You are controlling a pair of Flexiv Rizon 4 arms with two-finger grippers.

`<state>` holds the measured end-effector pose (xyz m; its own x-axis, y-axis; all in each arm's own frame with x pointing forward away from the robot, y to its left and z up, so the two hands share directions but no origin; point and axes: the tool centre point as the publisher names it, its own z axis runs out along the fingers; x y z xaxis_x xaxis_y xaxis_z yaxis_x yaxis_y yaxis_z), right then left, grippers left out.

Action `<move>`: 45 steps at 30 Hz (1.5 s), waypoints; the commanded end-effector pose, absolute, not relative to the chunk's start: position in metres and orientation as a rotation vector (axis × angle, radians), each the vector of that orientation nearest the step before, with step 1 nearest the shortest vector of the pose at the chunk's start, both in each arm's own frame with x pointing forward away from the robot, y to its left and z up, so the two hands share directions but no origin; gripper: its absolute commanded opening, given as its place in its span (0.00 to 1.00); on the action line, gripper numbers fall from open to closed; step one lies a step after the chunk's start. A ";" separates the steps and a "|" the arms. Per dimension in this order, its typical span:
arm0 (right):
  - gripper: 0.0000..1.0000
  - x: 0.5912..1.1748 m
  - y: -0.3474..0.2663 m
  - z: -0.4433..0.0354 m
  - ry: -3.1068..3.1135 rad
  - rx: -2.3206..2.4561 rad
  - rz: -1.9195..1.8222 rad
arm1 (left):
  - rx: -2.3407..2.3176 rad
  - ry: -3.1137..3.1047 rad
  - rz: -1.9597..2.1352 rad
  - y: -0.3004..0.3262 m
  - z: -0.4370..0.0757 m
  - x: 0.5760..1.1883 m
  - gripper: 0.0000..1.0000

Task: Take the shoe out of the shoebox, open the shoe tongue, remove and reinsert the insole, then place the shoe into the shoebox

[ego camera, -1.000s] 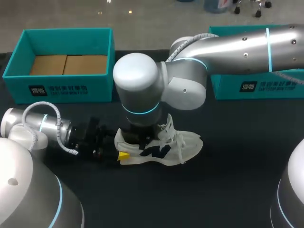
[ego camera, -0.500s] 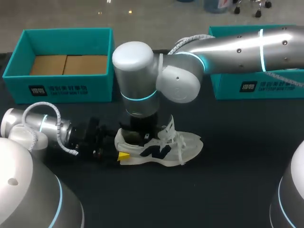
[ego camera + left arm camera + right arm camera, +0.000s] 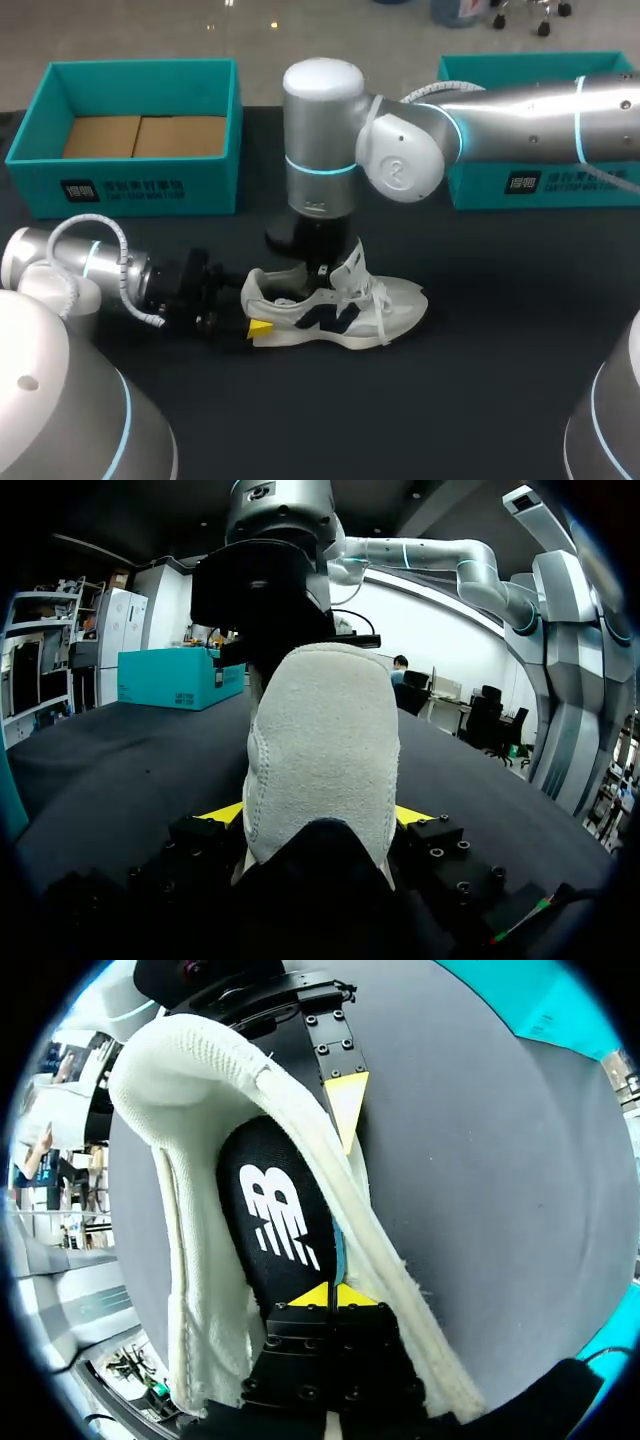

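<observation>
A white sneaker (image 3: 345,305) with a dark side logo lies on the black table, toe to the right. My left gripper (image 3: 252,308) holds its heel; in the left wrist view the heel (image 3: 320,750) fills the gap between both yellow fingertips (image 3: 222,813). My right gripper (image 3: 318,262) reaches down into the shoe's mouth from above. In the right wrist view its gripper (image 3: 328,1297) is pinched together on the near edge of the black insole (image 3: 275,1215), whose blue underside shows there. The white heel collar (image 3: 190,1160) curves around the insole.
An open teal shoebox (image 3: 140,75) with a cardboard floor stands at the back left. A second teal box (image 3: 540,180) sits at the back right, partly behind my right arm. Bare black table (image 3: 480,380) lies in front of and to the right of the shoe.
My right gripper closed inside the shoe, and its wrist turned. The left gripper and the shoe stayed in place.
</observation>
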<state>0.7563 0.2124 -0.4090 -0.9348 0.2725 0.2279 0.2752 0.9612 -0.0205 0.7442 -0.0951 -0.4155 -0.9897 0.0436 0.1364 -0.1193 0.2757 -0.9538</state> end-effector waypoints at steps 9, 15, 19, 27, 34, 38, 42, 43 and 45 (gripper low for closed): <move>0.00 0.754 0.196 -0.397 -2.855 -0.356 -0.070 | 0.075 -2.399 1.811 -0.094 -0.420 0.743 0.00; 0.00 0.758 0.194 -0.390 -2.870 -0.380 -0.111 | 0.075 -2.399 1.811 -0.094 -0.420 0.743 0.00; 0.00 0.760 0.196 -0.386 -2.896 -0.422 -0.147 | 0.075 -2.399 1.811 -0.094 -0.420 0.743 0.00; 0.00 0.758 0.213 -0.387 -2.958 -0.493 -0.193 | 0.075 -2.399 1.811 -0.094 -0.420 0.743 0.00; 0.20 0.753 0.218 -0.389 -2.990 -0.512 -0.204 | 0.075 -2.399 1.811 -0.094 -0.420 0.743 0.00; 0.34 0.752 0.223 -0.391 -2.990 -0.505 -0.210 | 0.075 -2.399 1.811 -0.094 -0.420 0.743 0.00; 0.39 0.755 0.231 -0.395 -2.990 -0.498 -0.213 | 0.075 -2.399 1.811 -0.094 -0.420 0.743 0.00; 0.40 0.756 0.233 -0.396 -2.990 -0.495 -0.216 | 0.075 -2.399 1.811 -0.094 -0.420 0.743 0.00; 0.40 0.758 0.236 -0.396 -2.996 -0.489 -0.218 | 0.075 -2.399 1.811 -0.094 -0.420 0.743 0.00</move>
<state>0.7551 0.2270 -0.3904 -0.9432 0.3101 0.1189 0.3247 0.9363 0.1335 0.7443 -0.0945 -0.4154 -0.9897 0.0431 0.1366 -0.1196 0.2763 -0.9536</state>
